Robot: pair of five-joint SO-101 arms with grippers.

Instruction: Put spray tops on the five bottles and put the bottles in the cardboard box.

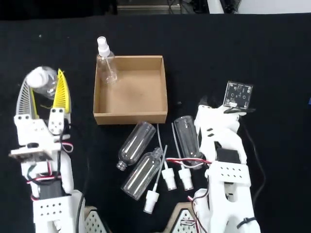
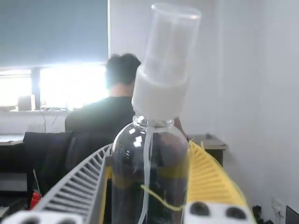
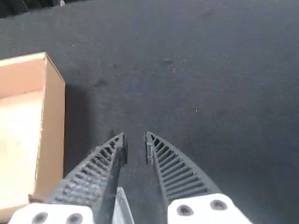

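The left end effector (image 1: 43, 77) grips a capped spray bottle (image 2: 149, 186) left of the cardboard box (image 1: 130, 118) — another capped bottle (image 1: 107, 63) stands in its far-left corner. The right end effector (image 3: 135, 137), narrowly parted and empty, sits right of the box.

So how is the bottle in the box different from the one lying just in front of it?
The bottle in the box has a white spray top on; the bottle in front of the box has an open neck. The first stands in a corner of the cardboard box; the other lies on its side on the table. Both are clear and look empty.
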